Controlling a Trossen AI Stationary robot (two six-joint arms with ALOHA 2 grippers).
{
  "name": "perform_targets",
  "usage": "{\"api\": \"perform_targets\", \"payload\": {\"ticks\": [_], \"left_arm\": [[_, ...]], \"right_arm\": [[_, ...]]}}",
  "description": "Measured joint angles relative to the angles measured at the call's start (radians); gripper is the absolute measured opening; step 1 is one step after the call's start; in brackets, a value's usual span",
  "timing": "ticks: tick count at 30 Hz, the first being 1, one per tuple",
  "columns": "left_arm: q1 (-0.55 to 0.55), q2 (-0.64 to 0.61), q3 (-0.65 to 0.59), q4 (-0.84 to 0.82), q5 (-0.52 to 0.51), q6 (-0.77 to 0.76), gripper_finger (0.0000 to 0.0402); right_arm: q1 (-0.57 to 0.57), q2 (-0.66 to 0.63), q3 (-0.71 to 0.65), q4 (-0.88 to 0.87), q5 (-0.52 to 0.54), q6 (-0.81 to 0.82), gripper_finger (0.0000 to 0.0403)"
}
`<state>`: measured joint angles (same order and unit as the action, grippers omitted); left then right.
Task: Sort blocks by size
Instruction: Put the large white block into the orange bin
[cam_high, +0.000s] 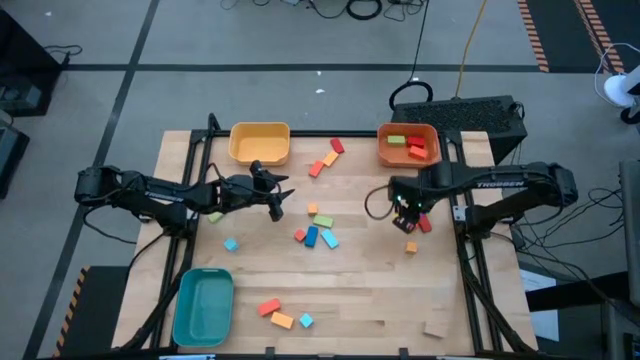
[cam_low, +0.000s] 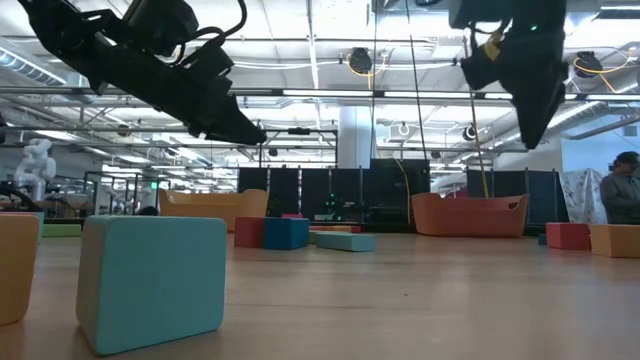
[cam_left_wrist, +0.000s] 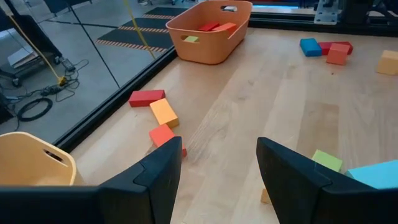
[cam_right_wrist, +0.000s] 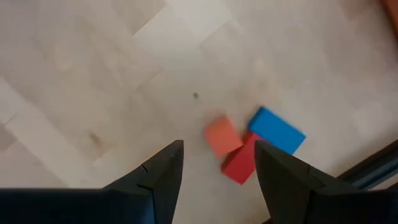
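Note:
Small coloured blocks lie flat on the wooden table (cam_high: 360, 290). A red and two orange ones (cam_high: 326, 160) lie at the far middle, and a cluster (cam_high: 316, 232) lies at the centre. My right gripper (cam_high: 404, 214) is open and empty, pointing down above an orange block (cam_right_wrist: 222, 135), a red block (cam_right_wrist: 241, 160) and a blue block (cam_right_wrist: 277, 130) that touch each other. My left gripper (cam_high: 279, 206) is open and empty above the table left of centre. In its wrist view (cam_left_wrist: 217, 162) it faces the far-middle blocks (cam_left_wrist: 163, 114).
A yellow bin (cam_high: 260, 143) stands at the far left. An orange bin (cam_high: 408, 146) holding red, green and orange blocks stands at the far right. A teal bin (cam_high: 203, 305) stands at the near left. More blocks (cam_high: 277, 313) lie near the front edge, and a light blue one (cam_high: 231, 244) lies at left.

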<state>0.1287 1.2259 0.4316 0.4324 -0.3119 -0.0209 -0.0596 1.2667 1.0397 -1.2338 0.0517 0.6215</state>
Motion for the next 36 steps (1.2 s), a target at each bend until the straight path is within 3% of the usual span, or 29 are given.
{"api": "perform_targets", "payload": {"ticks": [9, 15, 20, 26, 36], "left_arm": [[0.000, 0.000, 0.000, 0.000, 0.002, -0.001, 0.0210], [0.000, 0.000, 0.000, -0.001, 0.025, -0.005, 0.0210], [-0.011, 0.000, 0.000, -0.008, 0.025, -0.037, 0.0210], [-0.046, 0.000, 0.000, -0.008, 0.026, -0.046, 0.0210], [-0.062, 0.000, 0.000, 0.015, 0.023, -0.026, 0.0210]], "right_arm": [[0.224, 0.000, 0.000, -0.025, -0.046, 0.065, 0.0184], [0.394, 0.000, 0.000, -0.012, -0.058, 0.226, 0.0184], [0.523, 0.019, 0.000, 0.050, -0.043, 0.333, 0.0184], [0.620, 0.122, 0.000, 0.170, -0.034, 0.338, 0.0184], [0.724, 0.251, 0.000, 0.235, -0.214, 0.486, 0.0184]]}}
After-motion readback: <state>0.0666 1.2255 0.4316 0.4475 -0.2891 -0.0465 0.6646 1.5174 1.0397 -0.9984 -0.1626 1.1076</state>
